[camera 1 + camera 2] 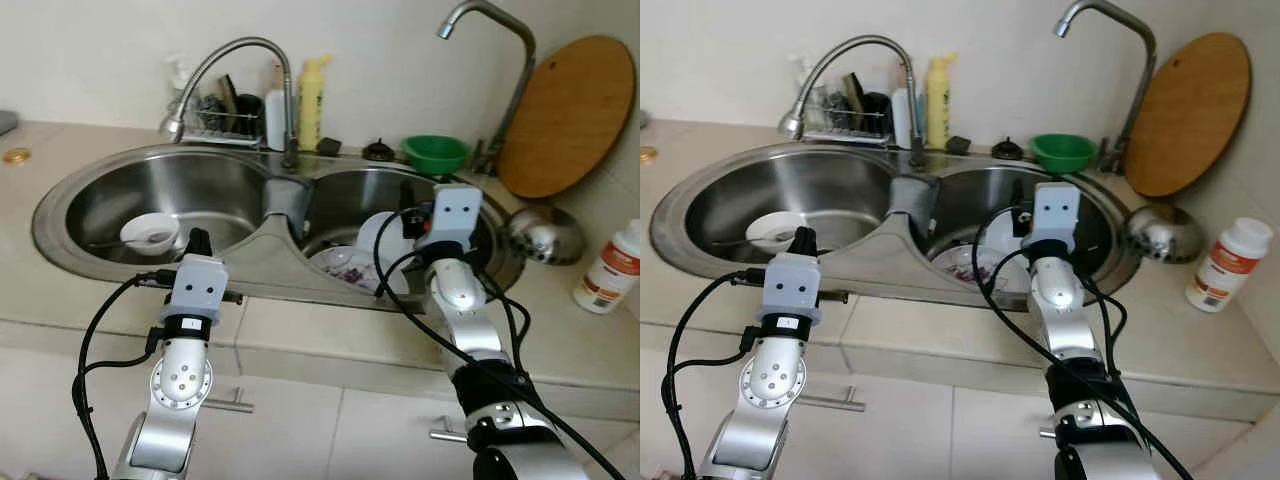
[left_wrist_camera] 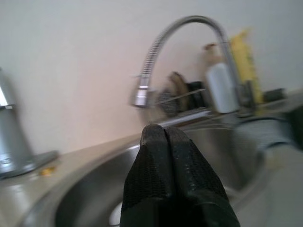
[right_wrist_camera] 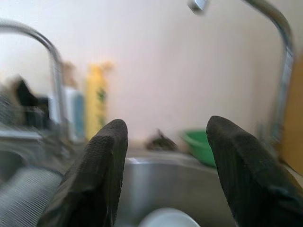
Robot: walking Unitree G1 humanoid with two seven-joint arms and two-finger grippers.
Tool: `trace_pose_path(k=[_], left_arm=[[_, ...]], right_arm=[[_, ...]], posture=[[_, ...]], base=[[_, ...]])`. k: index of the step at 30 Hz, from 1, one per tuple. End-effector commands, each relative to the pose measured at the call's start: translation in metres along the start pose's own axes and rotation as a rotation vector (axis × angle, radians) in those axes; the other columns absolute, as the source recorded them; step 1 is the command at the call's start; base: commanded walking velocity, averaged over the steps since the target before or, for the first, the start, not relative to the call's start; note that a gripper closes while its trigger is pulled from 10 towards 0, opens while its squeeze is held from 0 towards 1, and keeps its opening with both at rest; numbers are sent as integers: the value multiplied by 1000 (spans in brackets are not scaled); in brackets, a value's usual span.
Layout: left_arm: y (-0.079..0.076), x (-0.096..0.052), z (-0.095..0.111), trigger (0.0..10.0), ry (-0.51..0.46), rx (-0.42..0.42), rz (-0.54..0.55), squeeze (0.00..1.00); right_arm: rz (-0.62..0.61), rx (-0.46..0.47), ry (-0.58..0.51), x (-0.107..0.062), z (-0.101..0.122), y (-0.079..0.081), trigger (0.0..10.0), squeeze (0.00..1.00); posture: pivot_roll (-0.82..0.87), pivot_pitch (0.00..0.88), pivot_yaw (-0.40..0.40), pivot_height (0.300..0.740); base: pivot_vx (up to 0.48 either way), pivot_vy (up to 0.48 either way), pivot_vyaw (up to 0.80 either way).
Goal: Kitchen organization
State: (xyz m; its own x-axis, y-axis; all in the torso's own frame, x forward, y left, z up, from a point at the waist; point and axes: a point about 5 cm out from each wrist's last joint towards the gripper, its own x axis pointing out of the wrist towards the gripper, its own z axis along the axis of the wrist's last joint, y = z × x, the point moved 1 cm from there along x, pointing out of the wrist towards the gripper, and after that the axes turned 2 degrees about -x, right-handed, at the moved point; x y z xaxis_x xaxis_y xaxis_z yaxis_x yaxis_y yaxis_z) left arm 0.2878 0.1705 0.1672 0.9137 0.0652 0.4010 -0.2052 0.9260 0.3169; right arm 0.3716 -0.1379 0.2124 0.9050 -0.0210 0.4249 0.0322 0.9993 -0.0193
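Left eye view: both arms reach over the sink

Left eye view: no label is readable. The left gripper (image 1: 199, 240) is near a bowl (image 1: 150, 233); the right gripper (image 1: 408, 222) is above plates (image 1: 362, 262).

Left wrist view: jaws pressed together, empty.

Right wrist view: jaws wide apart, empty.

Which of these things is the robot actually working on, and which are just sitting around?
Job in hand:
white bowl, left basin
plates, right basin
right claw, open above plates
left claw, shut

Lying about:
green bowl
cutting board
yellow bottle
white bottle
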Motion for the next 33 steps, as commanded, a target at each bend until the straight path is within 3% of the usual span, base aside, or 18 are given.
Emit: trace_pose_path(k=[1, 33], left_arm=[[3, 1, 3, 10000, -16, 4, 1, 0], [0, 2, 4, 10000, -25, 4, -19, 0]], right_arm=[[32, 31, -56, 1, 12, 9, 10000, 0], [97, 53, -69, -13, 22, 23, 10000, 0]], posture=[[-5, 0, -32, 740], [-7, 0, -29, 740]], base=[[0, 469, 0], [0, 469, 0]])
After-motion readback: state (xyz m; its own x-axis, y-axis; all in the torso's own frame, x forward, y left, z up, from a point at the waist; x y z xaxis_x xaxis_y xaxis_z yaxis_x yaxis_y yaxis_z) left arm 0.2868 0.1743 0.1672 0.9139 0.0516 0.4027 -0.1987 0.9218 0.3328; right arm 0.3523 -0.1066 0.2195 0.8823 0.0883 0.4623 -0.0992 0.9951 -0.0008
